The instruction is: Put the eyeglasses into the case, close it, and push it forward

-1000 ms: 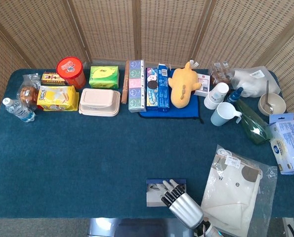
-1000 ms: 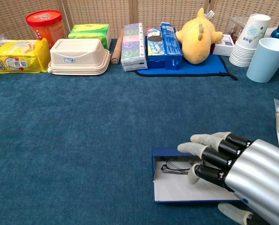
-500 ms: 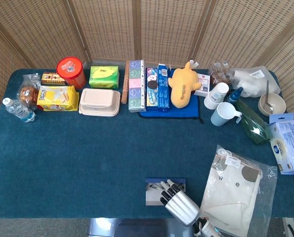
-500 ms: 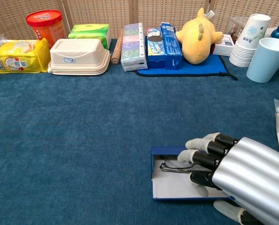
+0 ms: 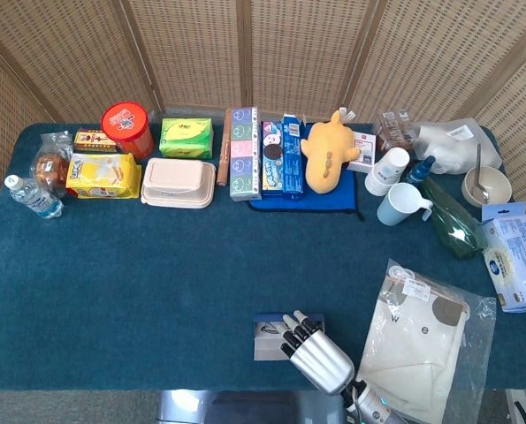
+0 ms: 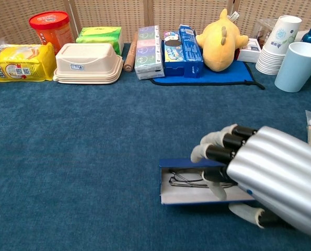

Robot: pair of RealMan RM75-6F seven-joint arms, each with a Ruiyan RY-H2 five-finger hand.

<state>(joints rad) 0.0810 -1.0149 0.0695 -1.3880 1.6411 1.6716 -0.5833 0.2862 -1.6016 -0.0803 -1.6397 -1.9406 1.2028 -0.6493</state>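
The case had slid left on the blue table with the right hand since a second before. It lay open near the front edge, eyeglasses inside, fingers curled over its far wall.

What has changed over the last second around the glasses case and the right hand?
The case has slid left and slightly forward across the table, and its near flap now stands more upright. The right hand moved with it, fingers still over the open case. The eyeglasses remain inside. The left hand is out of view; the back-row items are unmoved.
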